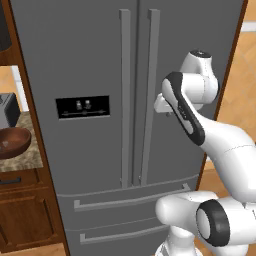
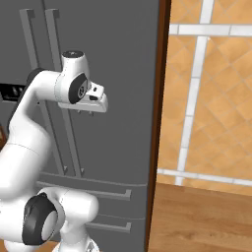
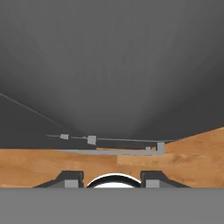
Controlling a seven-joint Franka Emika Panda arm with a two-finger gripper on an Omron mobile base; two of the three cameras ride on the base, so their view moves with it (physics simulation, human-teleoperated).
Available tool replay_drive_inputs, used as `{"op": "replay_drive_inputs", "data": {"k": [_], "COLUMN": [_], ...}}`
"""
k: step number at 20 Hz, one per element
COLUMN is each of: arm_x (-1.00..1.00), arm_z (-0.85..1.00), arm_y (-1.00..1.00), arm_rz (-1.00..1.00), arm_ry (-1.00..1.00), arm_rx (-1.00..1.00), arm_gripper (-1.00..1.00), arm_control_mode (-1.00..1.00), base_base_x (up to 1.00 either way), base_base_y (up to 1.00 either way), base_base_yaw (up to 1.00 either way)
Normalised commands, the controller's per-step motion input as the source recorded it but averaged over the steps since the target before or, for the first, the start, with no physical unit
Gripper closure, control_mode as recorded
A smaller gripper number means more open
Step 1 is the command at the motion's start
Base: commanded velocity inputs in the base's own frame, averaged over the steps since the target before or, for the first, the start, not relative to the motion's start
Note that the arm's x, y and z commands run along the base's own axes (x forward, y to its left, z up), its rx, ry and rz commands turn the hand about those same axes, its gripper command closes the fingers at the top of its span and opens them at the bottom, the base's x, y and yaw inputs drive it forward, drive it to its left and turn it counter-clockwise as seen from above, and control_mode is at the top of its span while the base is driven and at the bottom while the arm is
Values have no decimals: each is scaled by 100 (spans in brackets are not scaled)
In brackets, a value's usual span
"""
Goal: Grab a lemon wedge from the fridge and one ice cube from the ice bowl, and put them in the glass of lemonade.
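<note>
Fridge (image 1: 95, 65) doors are standing shut in my left base view, filling most of it, with the two long vertical handles (image 1: 137, 100) meeting at the centre seam and the black dispenser panel (image 1: 82, 107) on the left door; I am holding my gripper (image 1: 163, 105) close to the right door, just right of the handles and pointing down. At the left edge, the dark reddish-brown ice bowl (image 1: 12, 142) is sitting on the counter (image 1: 29, 160) beside a grey toaster (image 1: 8, 110). In my right base view, my gripper (image 2: 88, 111) is hanging downward beside the handles (image 2: 54, 93), apart from them, well above the drawer fronts (image 2: 98, 194). My hand view is looking down the grey door face toward a drawer handle (image 3: 109, 151) and wooden floor (image 3: 43, 166), with my fingertips (image 3: 70, 179) showing partly spread and nothing between them. I judge I am at the first step, opening the fridge; next I need to turn toward the right door's handle and close on it. The lemon wedge is presumably behind these doors.
</note>
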Motion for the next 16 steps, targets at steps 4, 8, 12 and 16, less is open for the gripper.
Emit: {"op": "replay_drive_inputs", "data": {"k": [4, 8, 12, 16], "arm_x": [-29, -97, -78, -37], "arm_z": [0, 0, -5, -1], "arm_y": [0, 0, 2, 5], "arm_rz": [0, 0, 0, 1], "arm_ry": [1, -2, -5, 0], "arm_rx": [0, 0, 0, 0], "arm_gripper": [-100, -100, -100, -100], "arm_control_mode": [-100, -100, -100, -100], "base_base_x": [0, 0, 0, 0], "base_base_y": [0, 0, 0, 0], "base_base_yaw": [0, 0, 0, 0]}}
